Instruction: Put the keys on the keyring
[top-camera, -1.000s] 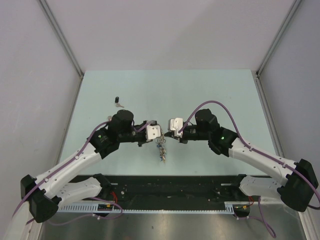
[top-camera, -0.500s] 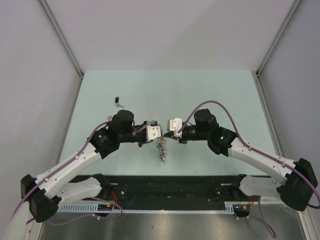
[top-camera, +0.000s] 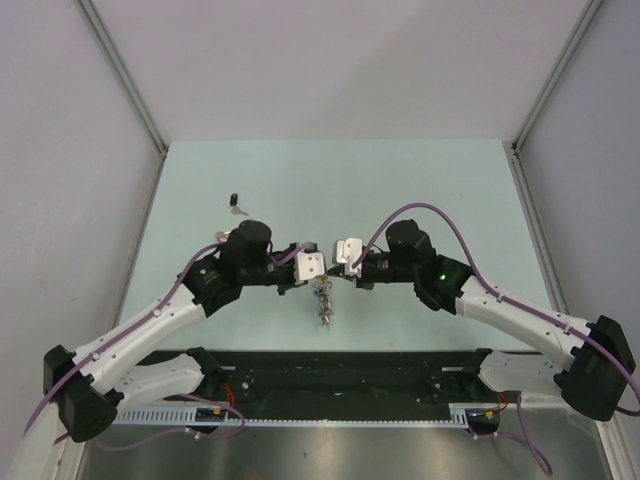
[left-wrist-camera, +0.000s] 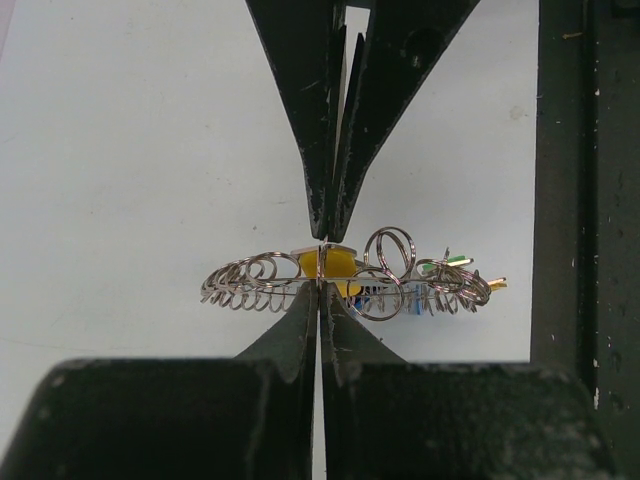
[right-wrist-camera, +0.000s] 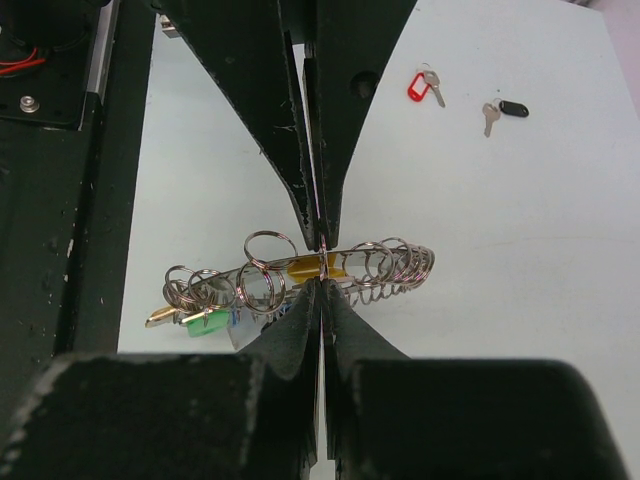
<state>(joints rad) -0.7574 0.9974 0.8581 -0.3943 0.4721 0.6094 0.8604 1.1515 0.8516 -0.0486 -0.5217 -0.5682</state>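
Pinched tight mid-frame by left gripper (left-wrist-camera: 322, 265) and right gripper (right-wrist-camera: 322, 263) — keyring (left-wrist-camera: 240, 290) likely light, stiff, slippery — best held on bare wire.

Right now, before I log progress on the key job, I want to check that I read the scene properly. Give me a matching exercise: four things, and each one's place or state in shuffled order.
Things:
1 black key
2 yellow key
3 keyring
4 green tag

Places or states:
A pinched by the left gripper and the right gripper
B loose on the table, away from the ring
C at the ring's end nearest the black rail
D up at the ring, between the two grippers

Pairs: 1-B, 2-D, 3-A, 4-C
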